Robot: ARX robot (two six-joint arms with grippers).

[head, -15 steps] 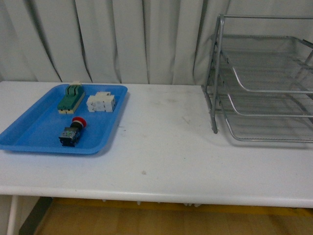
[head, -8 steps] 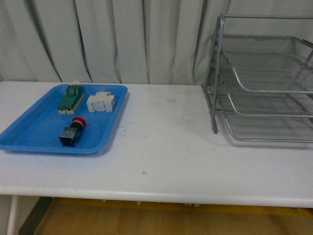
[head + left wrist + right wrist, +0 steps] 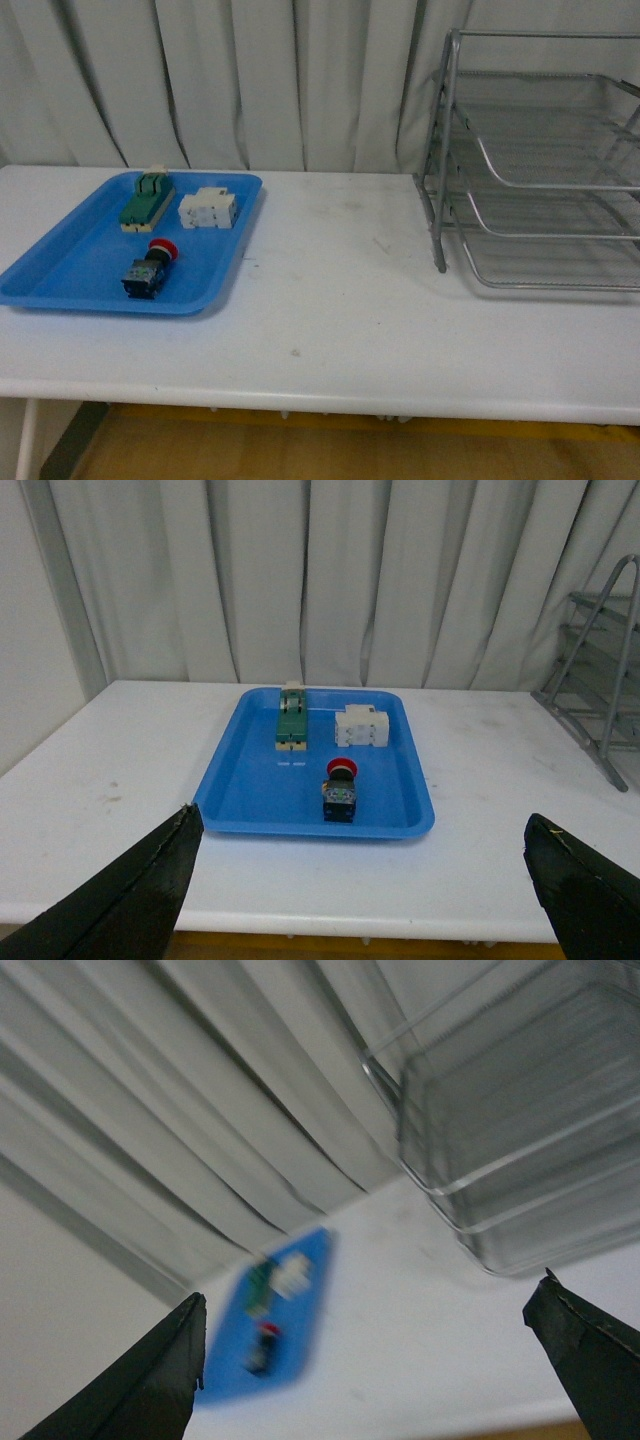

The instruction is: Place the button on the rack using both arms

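Before the near edge of the desk (image 3: 340, 330), the left gripper (image 3: 360, 820) holds its jaws spread wide, the right gripper (image 3: 370, 1295) likewise. The button (image 3: 150, 268) lies in the blue tray (image 3: 60, 285) at the desk's left end, the rack (image 3: 530, 160) at its right.

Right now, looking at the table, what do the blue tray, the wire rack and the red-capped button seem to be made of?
The tray looks like moulded plastic: even blue, smooth, with a soft sheen and a rounded rim. The rack appears to be metal: silver-grey tubes and see-through wire mesh. The button is probably plastic, with a red cap on a dark blocky body, but it is too small to be sure.
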